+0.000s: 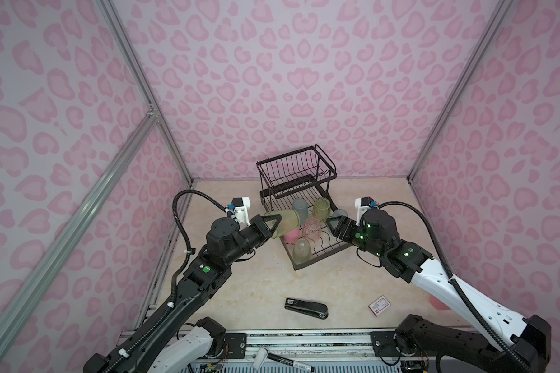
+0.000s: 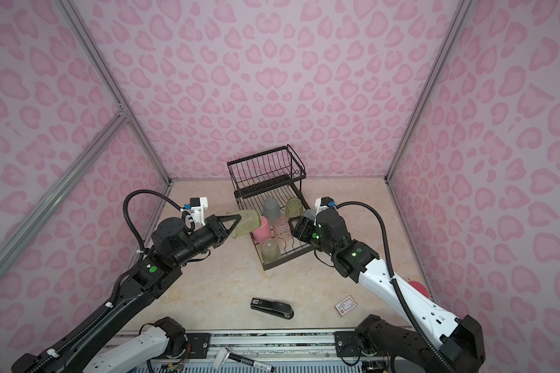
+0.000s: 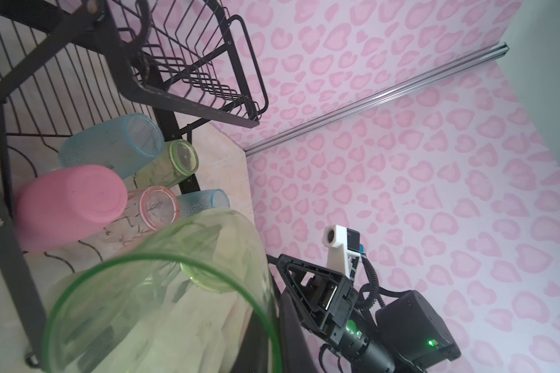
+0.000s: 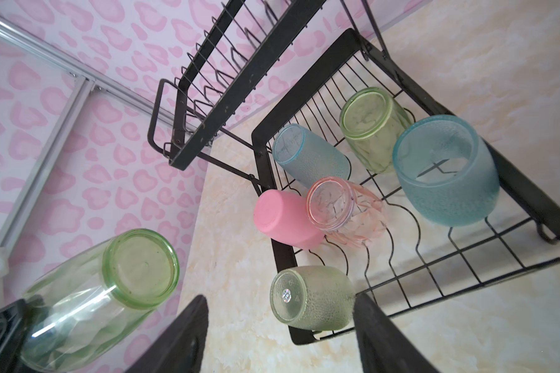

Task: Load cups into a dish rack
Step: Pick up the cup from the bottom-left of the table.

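My left gripper is shut on the rim of a translucent yellow-green cup, held tilted on its side just left of the dish rack; the cup fills the left wrist view. Several cups stand in the rack's lower tray: an opaque pink one, a clear pink one, a frosted green one, and an upright teal one. My right gripper hovers open over the tray's right side, nothing between its fingers.
A black stapler and a small card box lie on the table near the front. A pink-red round thing is partly hidden behind my right arm. The rack's raised basket holds nothing.
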